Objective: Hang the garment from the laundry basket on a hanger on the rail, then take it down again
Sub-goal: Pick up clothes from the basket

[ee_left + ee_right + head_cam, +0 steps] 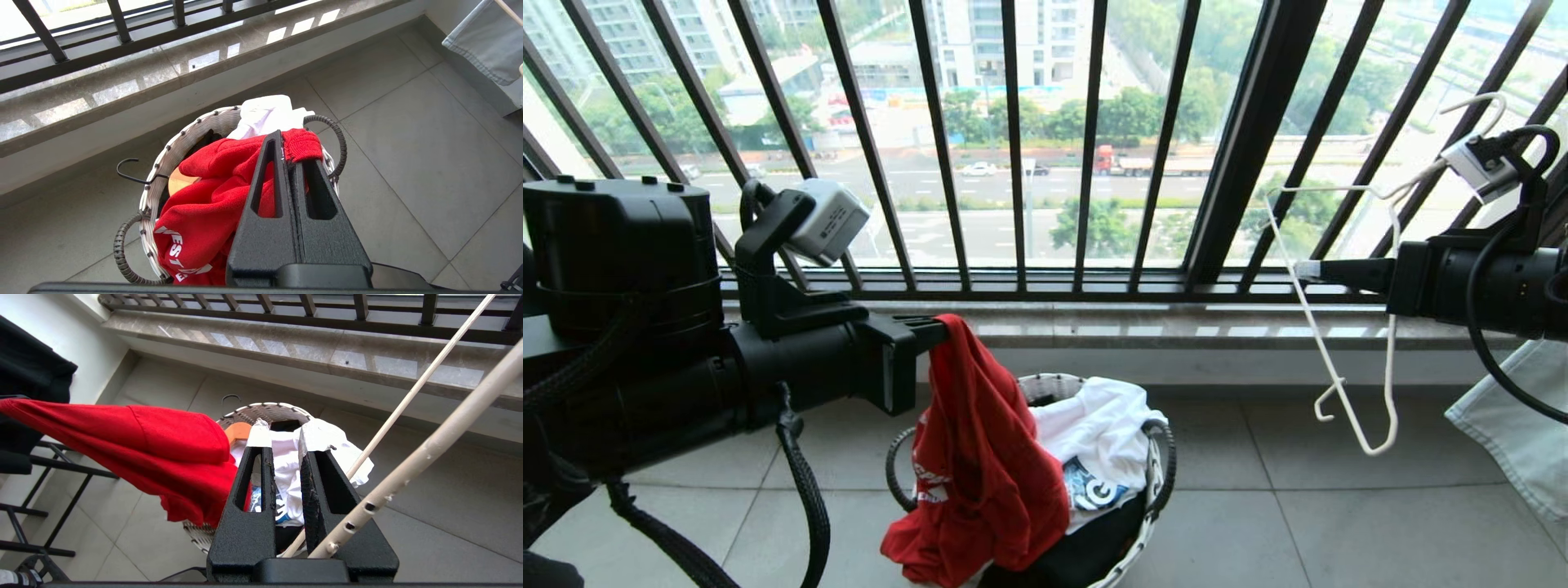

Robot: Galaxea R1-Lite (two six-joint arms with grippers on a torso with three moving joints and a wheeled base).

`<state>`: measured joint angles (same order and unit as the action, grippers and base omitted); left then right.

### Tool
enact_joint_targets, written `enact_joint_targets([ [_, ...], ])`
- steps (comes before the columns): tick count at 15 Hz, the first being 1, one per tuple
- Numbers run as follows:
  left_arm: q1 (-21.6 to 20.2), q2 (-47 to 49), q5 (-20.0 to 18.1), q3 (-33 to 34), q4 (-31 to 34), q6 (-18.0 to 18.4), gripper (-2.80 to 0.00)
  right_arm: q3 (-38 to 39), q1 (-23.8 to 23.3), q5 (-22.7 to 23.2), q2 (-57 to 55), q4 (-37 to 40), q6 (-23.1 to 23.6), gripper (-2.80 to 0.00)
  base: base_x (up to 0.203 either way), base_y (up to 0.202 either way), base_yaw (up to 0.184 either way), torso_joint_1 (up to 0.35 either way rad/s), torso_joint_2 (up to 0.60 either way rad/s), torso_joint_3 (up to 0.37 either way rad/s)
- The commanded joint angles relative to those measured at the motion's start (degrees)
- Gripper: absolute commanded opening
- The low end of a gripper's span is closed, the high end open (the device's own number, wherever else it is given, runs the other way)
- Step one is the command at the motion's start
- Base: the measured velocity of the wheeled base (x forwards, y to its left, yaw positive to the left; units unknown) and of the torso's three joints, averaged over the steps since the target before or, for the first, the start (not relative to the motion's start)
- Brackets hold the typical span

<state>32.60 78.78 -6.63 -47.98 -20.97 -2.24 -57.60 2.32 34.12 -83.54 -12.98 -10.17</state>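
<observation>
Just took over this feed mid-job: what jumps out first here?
The red T-shirt stands out most: it hangs from the left gripper, whose jaws are shut on it, draping over the near side of the laundry basket on the tiled floor. To the right, the right gripper holds the white wire hanger up against the black window railing.

One red short-sleeved T-shirt with white lettering (980, 457) hangs at six o'clock, beside one small round woven basket with two black corded loop handles (1160, 465). One white T-shirt with blue print (1098, 441) lies inside it. One thin off-white wire hanger (1347, 327) shows at three o'clock, and two black grippers are in view.
</observation>
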Motion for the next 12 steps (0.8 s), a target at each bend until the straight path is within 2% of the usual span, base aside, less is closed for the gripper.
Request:
enact_joint_targets([
  [1,0.0,0.2,0.0,0.0,-0.2,0.0,-2.8,0.0,0.0,0.2,0.0,-0.1,0.0,-2.8,0.0,0.0,0.0,-0.002,0.01,0.203],
  [12,0.0,0.3,0.0,0.2,-0.2,0.1,-2.8,0.5,0.2,0.4,0.1,-0.1,0.3,-2.8,0.0,0.0,0.0,0.001,0.0,0.201],
])
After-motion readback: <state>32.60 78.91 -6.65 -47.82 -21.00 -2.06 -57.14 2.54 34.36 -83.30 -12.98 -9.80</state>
